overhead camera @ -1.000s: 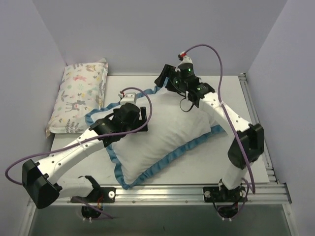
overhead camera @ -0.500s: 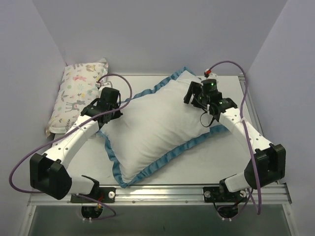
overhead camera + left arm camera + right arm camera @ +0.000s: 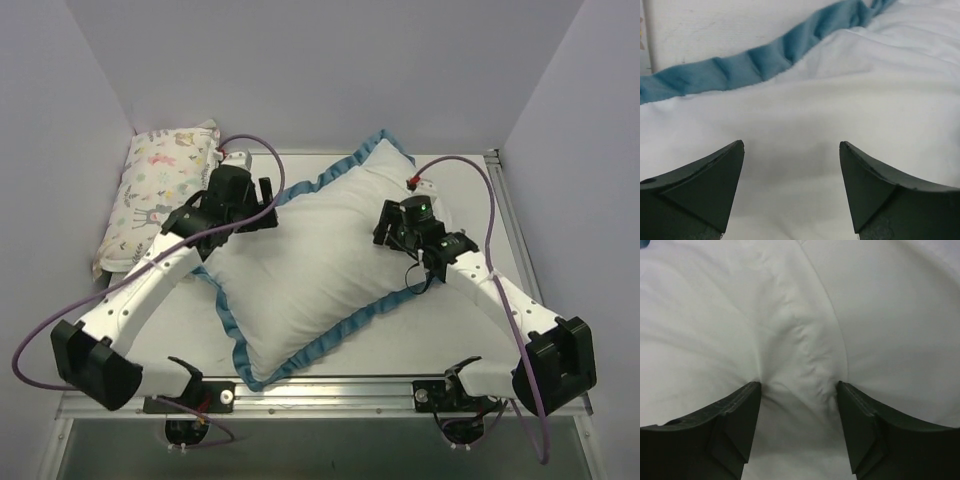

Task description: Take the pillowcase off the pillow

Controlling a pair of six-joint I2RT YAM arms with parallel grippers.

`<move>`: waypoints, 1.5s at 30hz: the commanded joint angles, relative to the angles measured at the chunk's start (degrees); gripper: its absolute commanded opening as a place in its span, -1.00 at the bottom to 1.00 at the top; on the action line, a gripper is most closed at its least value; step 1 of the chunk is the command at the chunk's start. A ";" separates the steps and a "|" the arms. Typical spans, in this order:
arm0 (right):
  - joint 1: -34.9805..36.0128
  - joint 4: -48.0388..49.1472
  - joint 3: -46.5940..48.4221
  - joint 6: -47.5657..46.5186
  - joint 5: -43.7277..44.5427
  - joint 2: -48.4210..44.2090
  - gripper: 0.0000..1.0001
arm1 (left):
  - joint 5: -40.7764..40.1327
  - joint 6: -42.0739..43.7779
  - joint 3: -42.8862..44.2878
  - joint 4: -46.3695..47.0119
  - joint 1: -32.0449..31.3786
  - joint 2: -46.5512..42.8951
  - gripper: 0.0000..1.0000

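Observation:
The pillowcase (image 3: 320,265) lies white side up across the table's middle, with blue ruffled trim (image 3: 300,190) round its edge; it is plump, and the pillow inside is hidden. My left gripper (image 3: 268,205) is open just above the white fabric near the far-left trim; the left wrist view shows the gripper (image 3: 791,144), the fabric (image 3: 850,90) and the trim (image 3: 765,60). My right gripper (image 3: 381,228) is open and presses into the pillowcase's right part. In the right wrist view the gripper (image 3: 799,384) has a puckered fold of white fabric (image 3: 805,350) between its fingers.
A smaller pillow with pastel animal prints (image 3: 165,190) lies along the far-left edge of the table. Grey walls close in the left, back and right. A metal rail (image 3: 330,392) runs along the near edge by the arm bases.
My left gripper has moved a little up and farther back over the pillowcase's far-left part. My right gripper has come down from the far corner onto the right part. The pillowcase has shifted and spread wider.

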 commanded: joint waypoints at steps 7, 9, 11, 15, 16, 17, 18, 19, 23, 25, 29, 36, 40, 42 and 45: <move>8.28 5.97 -3.90 8.39 -7.78 3.43 -0.63 | -0.78 -4.86 -6.41 -4.40 -17.06 -13.87 0.76; 8.47 8.60 -4.16 10.24 -7.44 3.96 -0.82 | -2.54 -7.84 -10.44 -4.67 -20.68 -15.45 0.79; 7.51 8.96 -3.64 10.86 -6.73 4.66 -0.91 | -4.03 -10.82 -13.44 -4.49 -25.07 -16.07 0.82; 1.89 9.75 -1.97 13.31 -9.71 4.84 -1.00 | -5.18 -13.92 -19.86 -2.66 -27.73 -14.33 0.84; 0.83 9.93 -1.71 13.67 -12.15 4.75 -1.00 | -5.44 -14.09 -21.09 -2.04 -27.73 -14.06 0.85; -0.74 10.10 -1.09 13.93 -12.87 4.58 -1.00 | -7.18 -14.27 -21.45 -1.25 -27.21 -13.36 0.84; -0.93 10.02 -0.65 13.94 -13.49 4.40 -1.00 | -8.07 -14.01 -21.28 -1.15 -26.33 -12.83 0.84; -0.93 9.76 -0.30 13.41 -13.93 3.96 -1.00 | -8.60 -13.40 -20.66 -0.80 -24.93 -12.13 0.82; 0.47 9.49 -0.64 13.41 -15.08 2.56 -1.00 | -3.60 -7.51 -17.24 2.61 -12.90 -5.64 0.55; 2.05 10.01 -1.61 13.67 -15.34 2.11 -1.00 | -2.81 -4.88 -14.61 3.15 -8.15 -2.99 0.42; 6.18 11.87 -2.06 13.76 -14.82 3.34 -1.00 | -3.07 -1.97 -6.10 2.98 -3.13 5.08 0.18; 6.36 9.23 1.37 9.74 -15.35 5.99 -0.49 | -0.61 -0.48 -2.73 2.63 -2.24 4.32 0.26; 7.68 2.40 5.23 5.51 -13.15 2.21 0.11 | 0.88 1.46 -1.59 1.58 -2.42 0.10 0.44; 7.77 0.27 6.20 4.27 -12.01 -0.86 0.27 | 1.15 2.07 -0.36 1.05 -3.99 -1.83 0.56; 7.68 -3.24 6.38 3.48 -7.18 -5.86 0.45 | -1.48 2.87 3.06 0.34 -9.87 -2.89 0.77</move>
